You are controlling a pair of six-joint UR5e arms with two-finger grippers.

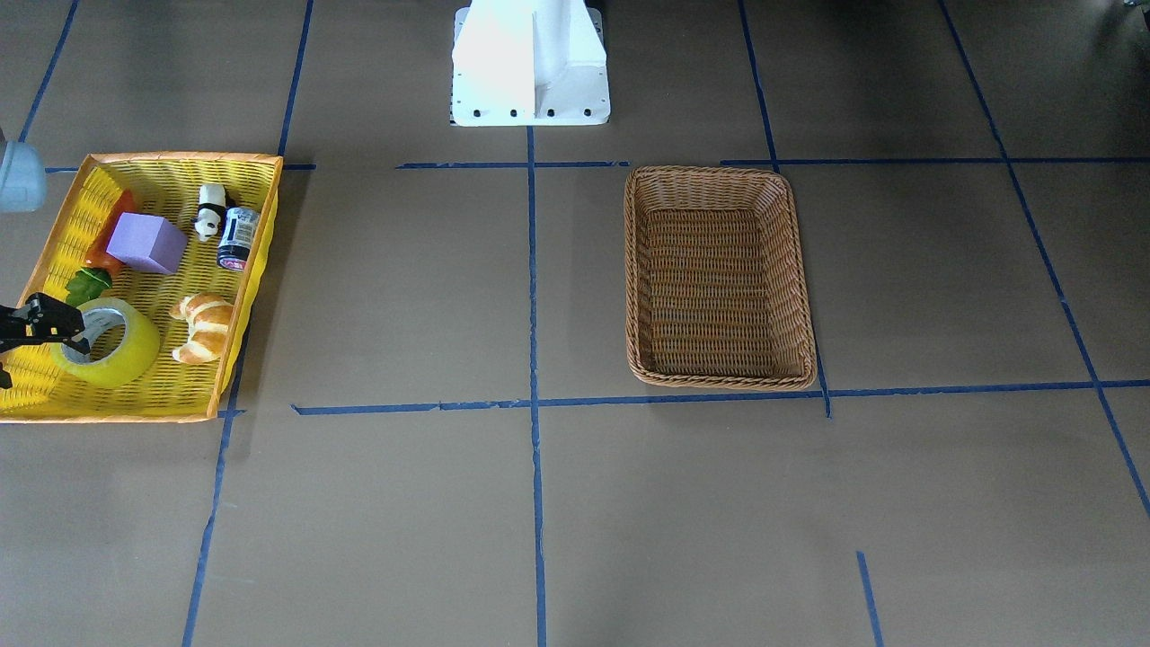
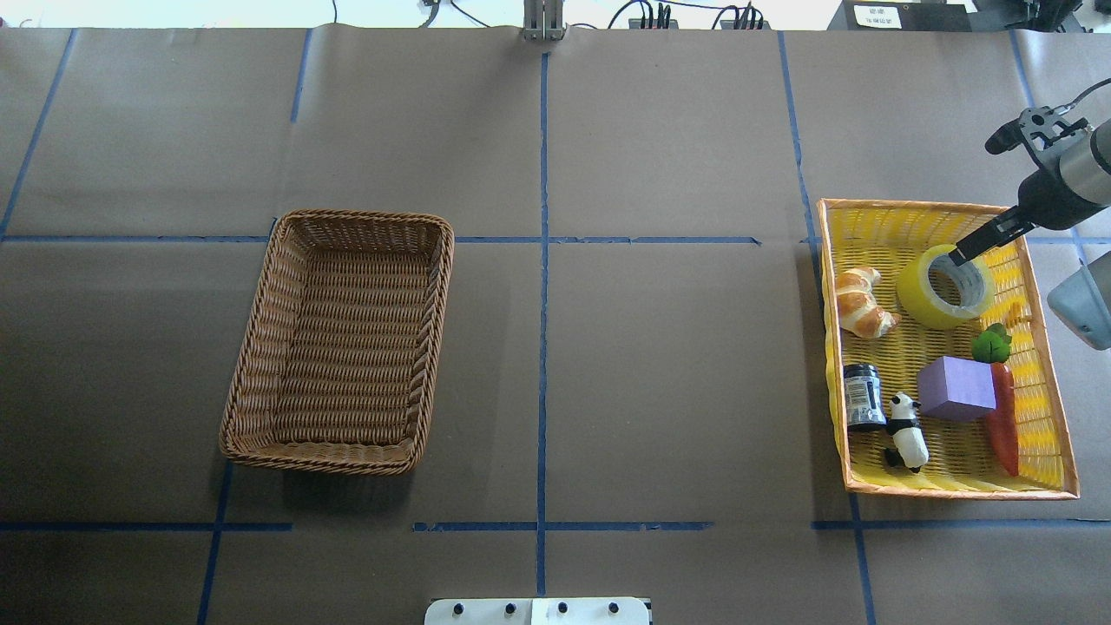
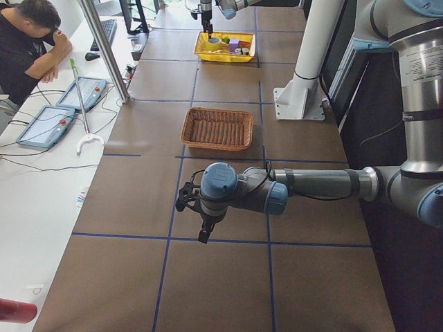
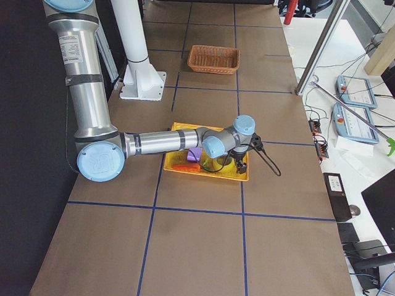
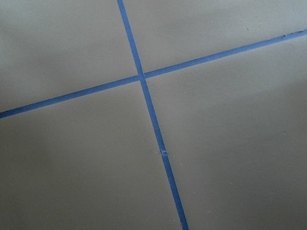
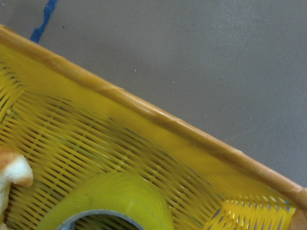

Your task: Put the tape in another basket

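Observation:
The yellow-green tape (image 2: 920, 291) lies in the far corner of the yellow tray (image 2: 920, 207), also seen in the front view (image 1: 121, 355) and close up in the right wrist view (image 6: 110, 196). My right gripper (image 2: 959, 254) reaches down to the tape's rim, fingertips at its hole (image 1: 79, 340). It shows edge-on, but it is open. The brown wicker basket (image 2: 364, 217) stands empty on the left half of the table (image 1: 719, 172). My left gripper (image 3: 202, 232) hangs over bare table, far from both baskets; I cannot tell its state.
The yellow tray also holds a croissant (image 2: 859, 302), a purple cube (image 2: 955, 388), a carrot (image 2: 1002, 417), a panda figure (image 2: 907, 431) and a dark can (image 2: 864, 397). The white robot base (image 1: 530, 63) stands between the baskets. An operator (image 3: 34, 41) sits beside the table.

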